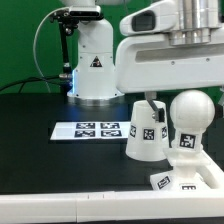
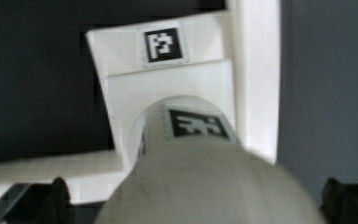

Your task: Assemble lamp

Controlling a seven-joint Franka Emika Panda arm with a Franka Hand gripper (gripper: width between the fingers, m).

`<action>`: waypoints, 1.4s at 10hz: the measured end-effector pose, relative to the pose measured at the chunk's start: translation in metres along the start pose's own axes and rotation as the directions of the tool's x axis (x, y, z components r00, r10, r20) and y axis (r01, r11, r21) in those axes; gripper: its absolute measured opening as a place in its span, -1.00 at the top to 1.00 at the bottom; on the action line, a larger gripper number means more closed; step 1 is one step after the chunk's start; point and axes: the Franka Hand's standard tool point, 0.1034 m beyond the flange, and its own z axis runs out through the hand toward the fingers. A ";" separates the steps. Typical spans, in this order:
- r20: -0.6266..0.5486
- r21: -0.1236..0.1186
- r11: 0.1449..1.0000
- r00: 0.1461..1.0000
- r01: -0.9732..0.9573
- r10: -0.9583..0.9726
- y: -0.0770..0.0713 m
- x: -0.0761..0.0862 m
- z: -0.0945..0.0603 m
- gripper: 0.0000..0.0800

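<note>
Fingers (image 2: 34, 200) were noted spread wide astride the bulb; whether it was actually gripped could not be told. The shade was found upright on the bench (image 1: 30, 140), narrow end up, just beside the bulb (image 1: 190, 115). It was judged light, stiff and smooth, best taken across the narrow top. The arm was held reaching straight down.

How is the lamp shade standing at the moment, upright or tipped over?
Upright: the shade stands on the table with its wide end down and its narrow end up.
</note>
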 end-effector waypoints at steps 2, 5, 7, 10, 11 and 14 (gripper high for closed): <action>0.000 -0.001 1.000 1.000 -0.017 0.017 0.000 0.000 0.000 -0.44; 0.000 0.000 0.981 0.981 -0.194 0.194 -0.001 0.000 0.000 -0.43; -0.006 -0.009 0.831 0.831 -0.556 0.556 -0.003 -0.002 0.000 -0.43; 0.034 0.022 0.346 0.347 -0.938 0.937 -0.012 -0.004 0.001 -0.43; 0.056 0.030 0.234 0.235 -0.972 0.970 -0.013 -0.002 0.001 -0.44; 0.053 0.028 0.319 0.320 -0.947 0.946 -0.013 -0.004 0.002 -0.61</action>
